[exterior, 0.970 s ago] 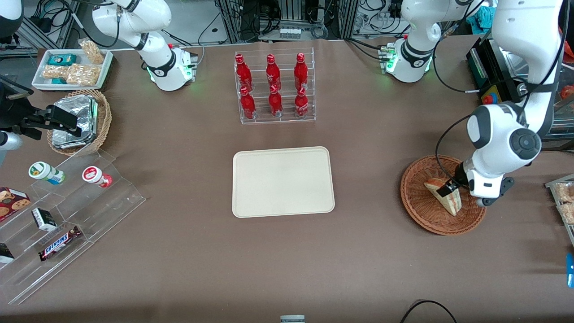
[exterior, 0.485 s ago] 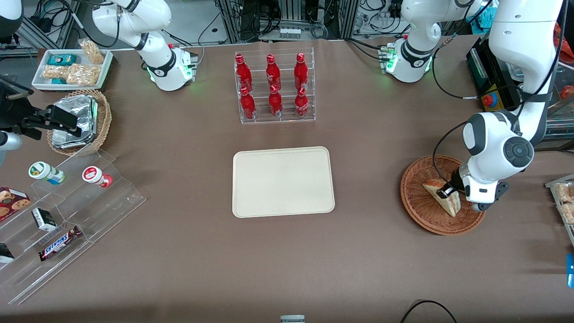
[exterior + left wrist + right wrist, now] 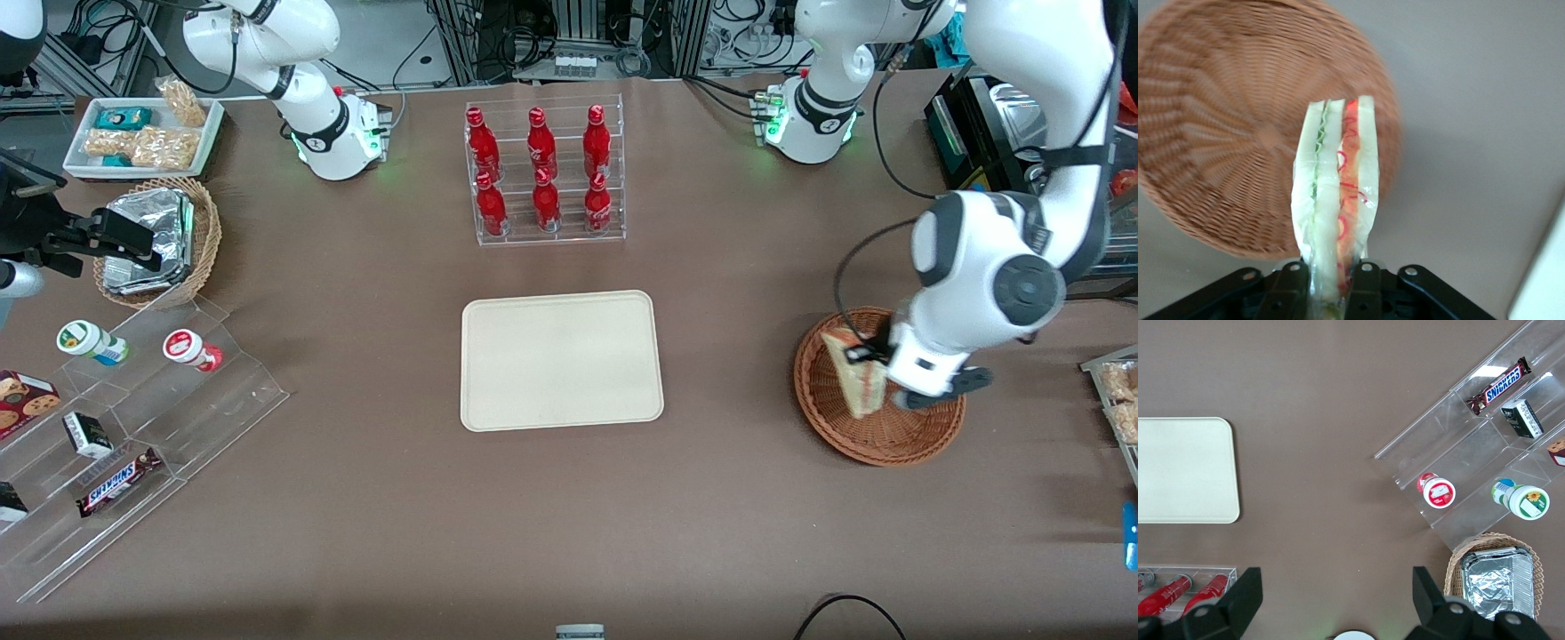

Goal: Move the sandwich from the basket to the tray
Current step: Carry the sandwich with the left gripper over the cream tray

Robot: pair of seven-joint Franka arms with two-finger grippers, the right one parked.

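Fingers (image 3: 1365, 283) of the left arm's gripper (image 3: 867, 358) pinch the sandwich (image 3: 852, 380) by one end, holding the wedge above the basket (image 3: 876, 440), apparently lifted clear of the wicker, though the front view leaves that uncertain. In the wrist view the sandwich (image 3: 1335, 200) stands on edge, its green and red filling layers showing between pale slices inside a clear wrapper. Soft and light, it likely squashes under hard pressure; a gentle hold across the flat bread faces seems wisest. Bare, the tray (image 3: 562, 360) waits on the table (image 3: 356, 516) well apart, near the middle.
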